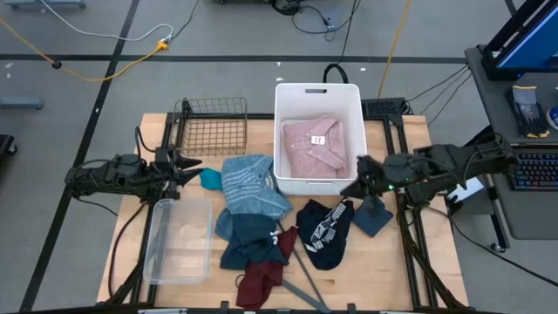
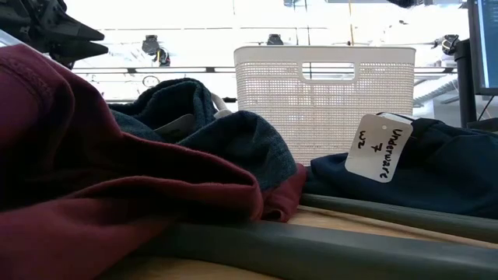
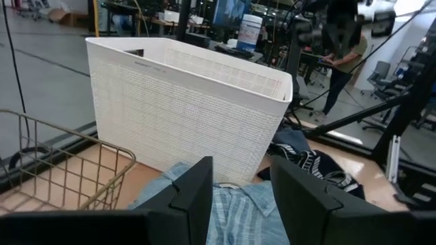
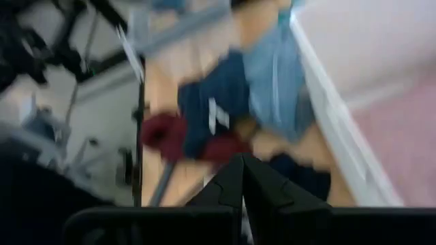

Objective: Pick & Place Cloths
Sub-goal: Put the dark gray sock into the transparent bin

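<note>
Pink collared shirt in white bin, beside shut right pincer.

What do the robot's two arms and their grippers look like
Both arms are dark, nearly black, jointed and slim, with black cables trailing from them. The left gripper ends in two flat, angular black fingers with tapered tips. The right gripper has matching dark fingers tapering to points, and a small green light glows on that arm's wrist.
</note>
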Robot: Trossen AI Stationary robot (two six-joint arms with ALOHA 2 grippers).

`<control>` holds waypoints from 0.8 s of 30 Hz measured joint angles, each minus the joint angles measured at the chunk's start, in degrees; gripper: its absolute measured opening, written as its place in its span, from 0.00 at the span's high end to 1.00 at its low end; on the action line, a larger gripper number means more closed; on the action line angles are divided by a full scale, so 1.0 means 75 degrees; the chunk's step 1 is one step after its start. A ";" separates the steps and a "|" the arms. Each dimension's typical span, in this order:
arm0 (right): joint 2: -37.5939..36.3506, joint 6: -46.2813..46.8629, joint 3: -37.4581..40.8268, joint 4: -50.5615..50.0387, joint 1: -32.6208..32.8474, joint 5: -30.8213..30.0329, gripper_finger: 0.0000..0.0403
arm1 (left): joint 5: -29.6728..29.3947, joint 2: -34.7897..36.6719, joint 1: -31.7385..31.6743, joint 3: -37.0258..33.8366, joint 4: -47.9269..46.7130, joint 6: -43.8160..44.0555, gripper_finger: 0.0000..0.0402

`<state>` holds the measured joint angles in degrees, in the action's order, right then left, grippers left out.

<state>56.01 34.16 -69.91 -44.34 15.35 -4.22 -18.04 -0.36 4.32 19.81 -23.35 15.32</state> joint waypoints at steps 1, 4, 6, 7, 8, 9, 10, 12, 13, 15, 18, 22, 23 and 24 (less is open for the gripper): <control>-0.0018 0.0158 0.0000 -0.0299 0.0153 0.0003 1.00 | -0.0001 0.0000 -0.0001 0.0000 0.0000 0.0094 0.63; -0.0081 0.0730 0.0000 -0.1117 0.0601 0.0028 1.00 | -0.0003 0.0000 -0.0001 0.0000 0.0000 0.0342 0.63; -0.0128 0.1084 0.0000 -0.1507 0.0869 0.0201 1.00 | -0.0002 0.0000 -0.0001 0.0000 0.0003 0.0441 0.63; -0.0143 0.1264 0.0000 -0.1655 0.1005 0.0201 1.00 | -0.0003 0.0000 -0.0001 0.0000 0.0003 0.0437 0.63; -0.0151 0.1421 0.0000 -0.1790 0.1129 0.0206 1.00 | -0.0003 0.0000 -0.0001 0.0000 0.0003 0.0406 0.63; -0.0150 0.1562 0.0000 -0.1920 0.1256 0.0209 1.00 | -0.0003 0.0000 -0.0001 0.0000 0.0003 0.0372 0.63; -0.0149 0.1683 0.0000 -0.2064 0.1380 0.0214 1.00 | -0.0003 0.0000 -0.0001 0.0000 0.0003 0.0372 0.63; -0.0126 0.1920 0.0000 -0.2429 0.1597 0.0308 1.00 | -0.0003 0.0000 -0.0001 0.0000 0.0003 0.0381 0.63; -0.0107 0.2052 0.0000 -0.2628 0.1678 0.0405 1.00 | -0.0003 0.0000 0.0001 0.0000 0.0003 0.0378 0.63; -0.0068 0.2497 0.0025 -0.3095 0.1816 0.0604 1.00 | -0.0003 0.0000 0.0000 0.0000 0.0003 0.0381 0.63; -0.0079 0.3409 0.0252 -0.3554 0.1923 0.1119 1.00 | -0.0003 0.0000 0.0002 0.0000 0.0007 0.0381 0.63; -0.0112 0.4301 0.0728 -0.3732 0.1921 0.2013 1.00 | -0.0004 0.0000 0.0001 0.0000 0.0012 0.0382 0.63; -0.0122 0.4452 0.0876 -0.3724 0.1921 0.2212 1.00 | -0.0003 0.0000 -0.0001 0.0000 0.0014 0.0383 0.63; -0.0125 0.4580 0.0997 -0.3726 0.1921 0.2386 1.00 | -0.0005 0.0000 0.0001 0.0000 0.0031 0.0383 0.63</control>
<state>55.07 68.51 -62.43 -72.29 29.76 13.67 -18.08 -0.36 4.33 19.81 -23.12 18.19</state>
